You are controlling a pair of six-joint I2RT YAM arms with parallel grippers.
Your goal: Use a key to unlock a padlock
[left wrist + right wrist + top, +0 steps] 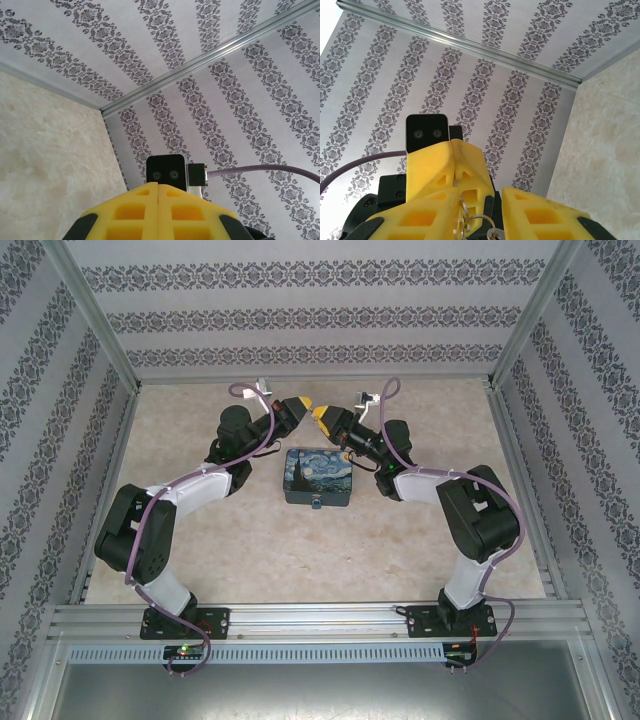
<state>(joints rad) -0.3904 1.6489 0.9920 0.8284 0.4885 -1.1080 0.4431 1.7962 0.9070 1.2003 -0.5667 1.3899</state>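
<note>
1. The padlock (pixel 318 503), apparently the blue speck on the Starry Night box (pixel 318 472), sits nearest.
2. Beyond, the right gripper (pixel 480 210) stands part-open around the key (pixel 495 232). It looks light, thin and slippery, so pinch its flat head.
3. The left gripper (pixel 158 187), closed, seems to pinch the key ring (pixel 465 212).

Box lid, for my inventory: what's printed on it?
A swirling blue-and-yellow night-sky painting covers the box, clearest in the top view.

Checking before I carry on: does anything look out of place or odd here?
Nothing looks spilled or damaged. One oddity: the left gripper and right gripper meet tip to tip, raised behind the Starry Night box, with a metal key ring in the gap between the right gripper's fingers, well away from the box's front.
</note>
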